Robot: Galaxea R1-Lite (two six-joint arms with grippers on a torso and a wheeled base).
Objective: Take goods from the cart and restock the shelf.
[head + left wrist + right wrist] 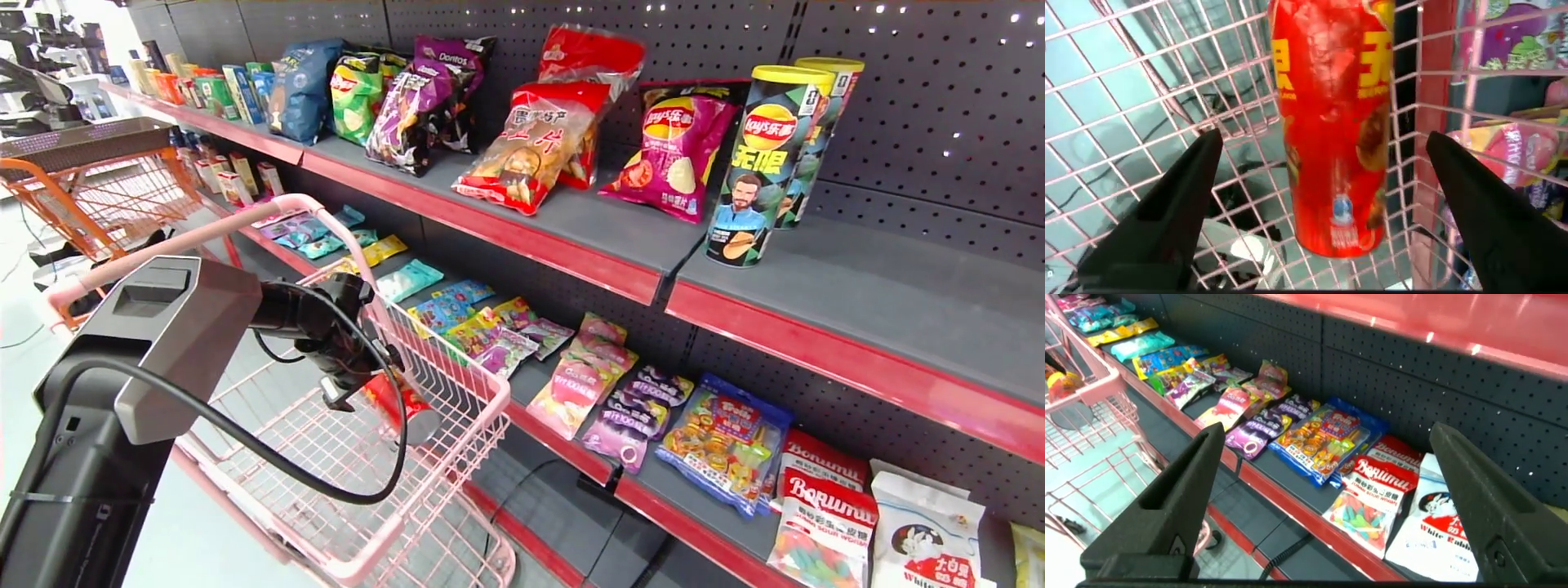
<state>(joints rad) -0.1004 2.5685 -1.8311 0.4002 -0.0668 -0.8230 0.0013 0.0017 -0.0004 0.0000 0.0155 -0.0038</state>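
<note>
A red chip can (1331, 122) lies on the wire floor of the pink cart (478, 390), close to the cart's shelf-side wall. My left gripper (1324, 140) is down inside the basket, open, with one finger on each side of the can and a gap to both. In the head view the left gripper (359, 384) hides only part of the red can (404, 407). My right gripper (1327, 433) hangs open with nothing in it, in front of the lower shelf (1290, 494) of candy bags.
The upper shelf (571, 220) holds chip bags and two tall chip cans (755, 163), with bare board (882, 286) to their right. Candy bags (722, 441) cover the lower shelf. An orange cart (98, 188) stands at the far left.
</note>
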